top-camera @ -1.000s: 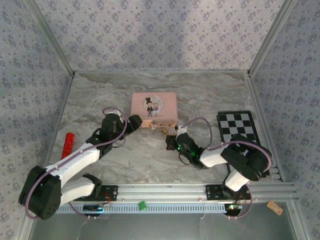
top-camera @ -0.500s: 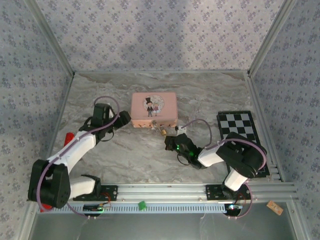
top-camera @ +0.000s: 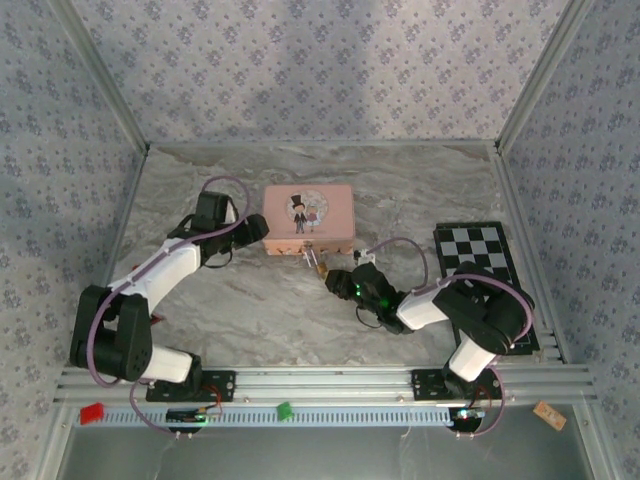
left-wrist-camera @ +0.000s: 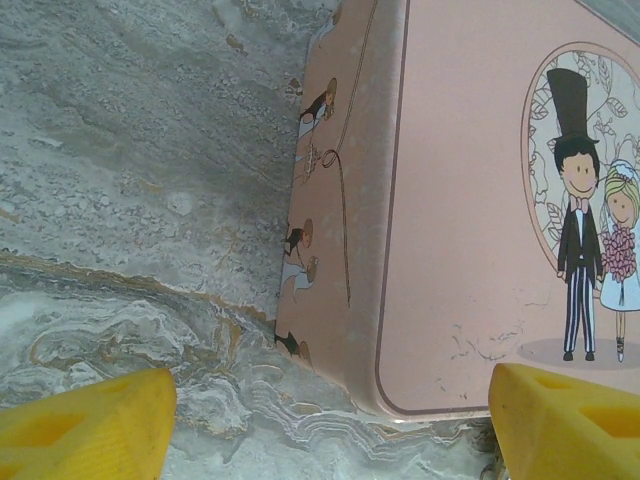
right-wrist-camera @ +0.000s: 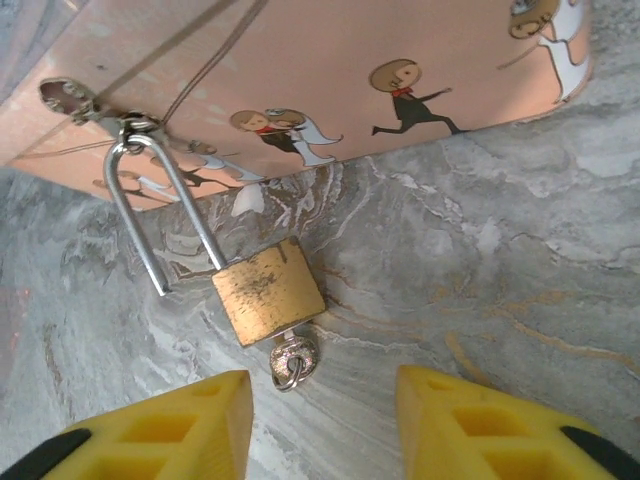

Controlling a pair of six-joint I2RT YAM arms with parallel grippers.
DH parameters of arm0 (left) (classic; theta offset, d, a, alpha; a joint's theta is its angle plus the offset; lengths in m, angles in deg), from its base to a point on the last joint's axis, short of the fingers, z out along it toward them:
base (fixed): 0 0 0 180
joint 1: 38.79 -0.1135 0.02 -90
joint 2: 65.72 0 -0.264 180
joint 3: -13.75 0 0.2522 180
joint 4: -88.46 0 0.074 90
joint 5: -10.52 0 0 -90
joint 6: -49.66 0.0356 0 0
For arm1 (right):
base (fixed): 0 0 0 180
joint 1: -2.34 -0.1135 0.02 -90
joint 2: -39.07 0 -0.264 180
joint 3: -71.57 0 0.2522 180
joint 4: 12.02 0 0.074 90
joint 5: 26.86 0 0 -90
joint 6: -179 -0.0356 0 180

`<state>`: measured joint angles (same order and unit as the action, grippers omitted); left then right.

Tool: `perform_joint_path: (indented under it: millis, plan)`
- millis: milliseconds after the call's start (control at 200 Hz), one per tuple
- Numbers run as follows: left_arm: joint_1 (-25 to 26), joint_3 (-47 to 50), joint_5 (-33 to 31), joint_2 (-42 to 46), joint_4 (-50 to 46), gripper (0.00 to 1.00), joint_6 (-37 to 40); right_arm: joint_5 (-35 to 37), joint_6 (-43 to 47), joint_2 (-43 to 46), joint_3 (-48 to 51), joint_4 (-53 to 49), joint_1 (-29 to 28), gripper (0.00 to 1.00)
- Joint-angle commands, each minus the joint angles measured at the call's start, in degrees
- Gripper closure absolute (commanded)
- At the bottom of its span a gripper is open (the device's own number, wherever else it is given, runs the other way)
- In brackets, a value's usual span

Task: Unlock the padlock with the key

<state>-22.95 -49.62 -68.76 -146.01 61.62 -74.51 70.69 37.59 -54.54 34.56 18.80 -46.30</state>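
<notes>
**Status: key (right-wrist-camera: 293, 358) in padlock (right-wrist-camera: 268, 292)**

The brass padlock lies on the marble table (right-wrist-camera: 480, 250), just beside the front wall of the pink tin (right-wrist-camera: 330, 60). Its silver shackle (right-wrist-camera: 150, 210) passes through the tin's hasp (right-wrist-camera: 70, 98), and the free leg ends outside the lock body. The key sits in the keyhole end. My right gripper (right-wrist-camera: 320, 425) hovers near the key, fingers apart. My left gripper (left-wrist-camera: 330, 400) is spread wide at a corner of the tin.
</notes>
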Motion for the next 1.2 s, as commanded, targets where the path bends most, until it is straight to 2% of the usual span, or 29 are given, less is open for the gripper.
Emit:
perform_joint_path:
  millis: [0, 90, 245, 385, 570, 865, 1034, 1199]
  plan:
    - [-0.2, -3.0, 0.5, -0.3, -1.6, 0.19, 2.6, 1.1, 0.8, 2.2, 0.1, -7.0, 0.6, 0.53]
    - [-0.2, -4.2, 0.8, -1.5, -1.2, 0.19, 3.1, 1.2, 2.4, 4.4, -0.3, -9.6, 0.7, 0.49]
    - [0.0, -6.3, 2.4, -5.4, -1.1, 0.19, 2.7, 0.9, 6.0, 8.9, -0.7, -14.6, 1.3, 0.33]
    - [1.4, -6.8, 3.2, -7.5, 0.6, 0.20, 2.1, -1.6, 9.6, 12.4, -0.9, -18.1, 3.2, 0.28]
    - [4.2, -6.0, 3.5, -9.1, 2.0, 0.24, 1.0, -8.1, 13.5, 14.9, -1.2, -20.0, 7.5, 0.28]
    - [8.1, -3.7, 5.2, -10.3, 5.2, 0.33, -2.7, -19.6, 20.1, 12.4, -6.5, -23.3, 11.9, 0.32]
    - [11.4, -2.4, 4.3, -9.6, 6.8, 0.33, -4.6, -22.3, 22.8, 11.0, -9.0, -25.1, 13.7, 0.34]
    - [13.5, -0.9, 2.9, -8.5, 8.0, 0.33, -6.3, -26.0, 27.5, 8.4, -13.1, -30.8, 16.6, 0.38]
